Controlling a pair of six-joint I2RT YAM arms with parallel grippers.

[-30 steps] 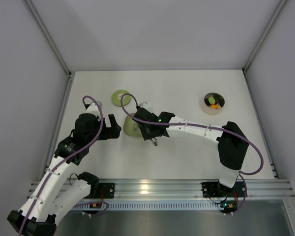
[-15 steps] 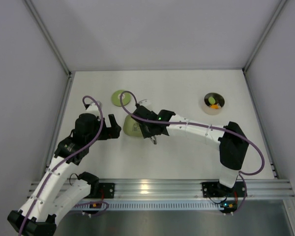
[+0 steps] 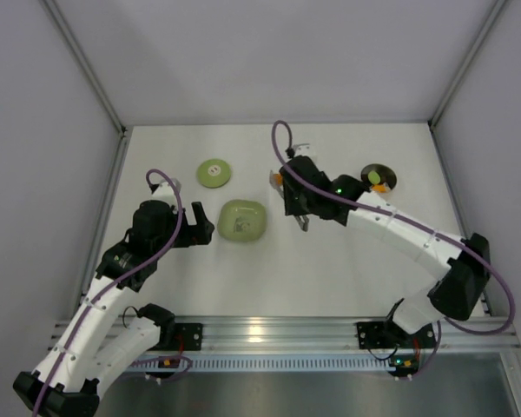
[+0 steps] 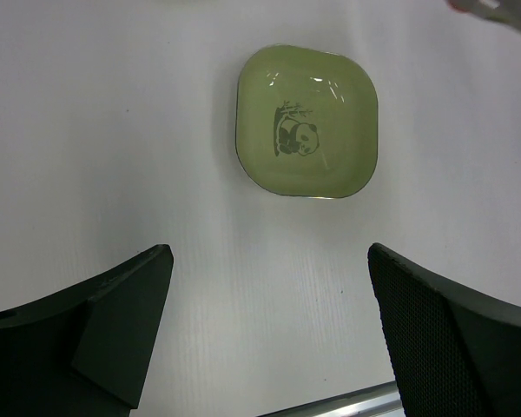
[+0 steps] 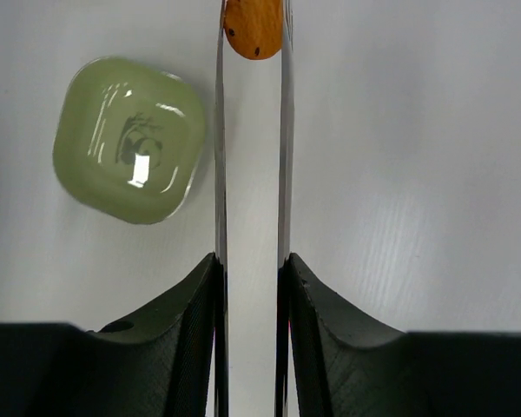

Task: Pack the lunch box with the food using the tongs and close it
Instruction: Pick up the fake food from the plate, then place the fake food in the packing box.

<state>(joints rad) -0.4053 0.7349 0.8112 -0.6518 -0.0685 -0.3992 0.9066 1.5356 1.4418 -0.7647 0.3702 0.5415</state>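
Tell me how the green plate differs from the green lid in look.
The plate is squarish with rounded corners; the lid is round. The plate shows a panda picture; the lid has a white centre mark. The plate looks larger than the lid. Both are light green and lie apart on the table.

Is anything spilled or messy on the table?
Nothing stands out. The plate sits flat and empty, the lid lies flat, the lunch box stands upright, and the tongs in the right gripper pinch one orange piece cleanly.
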